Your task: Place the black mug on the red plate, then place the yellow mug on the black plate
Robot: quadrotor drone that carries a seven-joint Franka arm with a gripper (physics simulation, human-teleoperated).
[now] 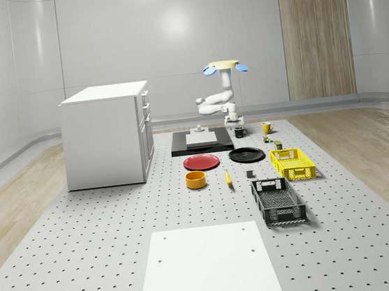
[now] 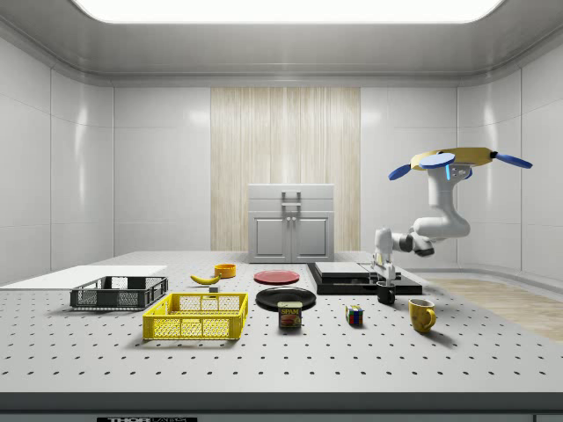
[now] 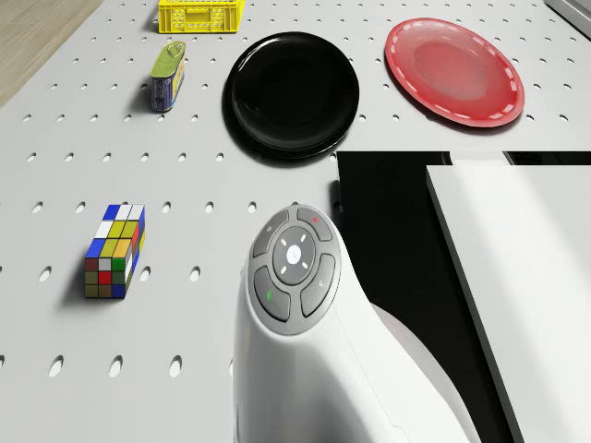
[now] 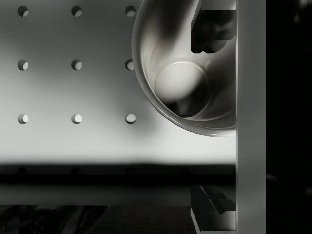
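The drone (image 2: 464, 159) hovers above the table's (image 1: 85, 235) far end, its arm bent down so the claw (image 2: 385, 280) hangs right over the black mug (image 2: 386, 294). In the wrist view the fingers (image 4: 209, 29) stand spread, one inside the rim and one outside, holding nothing. The mug looks rigid, light and slick, so pinching its wall seems best; the red plate (image 1: 201, 162) lies nearby, beyond the black plate (image 1: 246, 155).

In the whole-scene view, the mug (image 1: 240, 132) stands behind one plate (image 1: 246, 155), right of another (image 1: 201, 162).

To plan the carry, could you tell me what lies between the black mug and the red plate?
A corner of the black slab lies between them, as the whole-scene view shows.
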